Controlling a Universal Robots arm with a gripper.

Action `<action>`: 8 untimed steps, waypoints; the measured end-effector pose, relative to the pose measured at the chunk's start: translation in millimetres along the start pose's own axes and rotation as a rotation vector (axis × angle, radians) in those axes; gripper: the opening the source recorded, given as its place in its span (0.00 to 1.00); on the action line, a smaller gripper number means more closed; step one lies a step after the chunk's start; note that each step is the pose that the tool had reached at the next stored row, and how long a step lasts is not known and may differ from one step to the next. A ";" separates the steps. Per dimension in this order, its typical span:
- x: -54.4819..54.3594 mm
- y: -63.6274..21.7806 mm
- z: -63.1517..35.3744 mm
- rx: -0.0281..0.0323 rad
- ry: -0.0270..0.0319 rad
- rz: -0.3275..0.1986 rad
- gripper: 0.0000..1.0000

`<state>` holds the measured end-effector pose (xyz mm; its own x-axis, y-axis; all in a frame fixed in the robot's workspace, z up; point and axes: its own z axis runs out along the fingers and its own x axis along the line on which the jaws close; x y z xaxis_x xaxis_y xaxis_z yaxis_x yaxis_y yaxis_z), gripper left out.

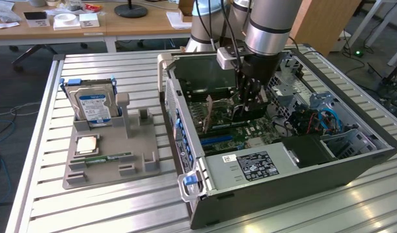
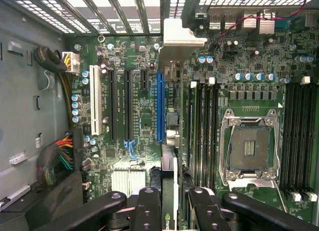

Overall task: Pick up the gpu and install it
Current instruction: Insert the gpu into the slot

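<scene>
End effector [image 2: 172, 193] partly closed, apparently gripping gpu [image 2: 169, 171] edge-on, just above blue slot [image 2: 159, 106]

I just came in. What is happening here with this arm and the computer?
The robot arm's tool hangs inside the open dark grey computer case. It is closed on the thin flat dark gpu card with a pale metal bracket, holding it on edge over the green motherboard, roughly in line with the long blue slot. Whether the card already sits in a slot cannot be told.
</scene>
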<state>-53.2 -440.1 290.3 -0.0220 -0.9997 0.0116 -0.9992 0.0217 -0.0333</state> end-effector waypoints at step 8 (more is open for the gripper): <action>0.1 4.0 -0.2 0.0006 0.0001 0.000 0.26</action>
<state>-57.2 -440.1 290.3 -0.0220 -0.9997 0.0117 -0.9992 0.0216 -0.0338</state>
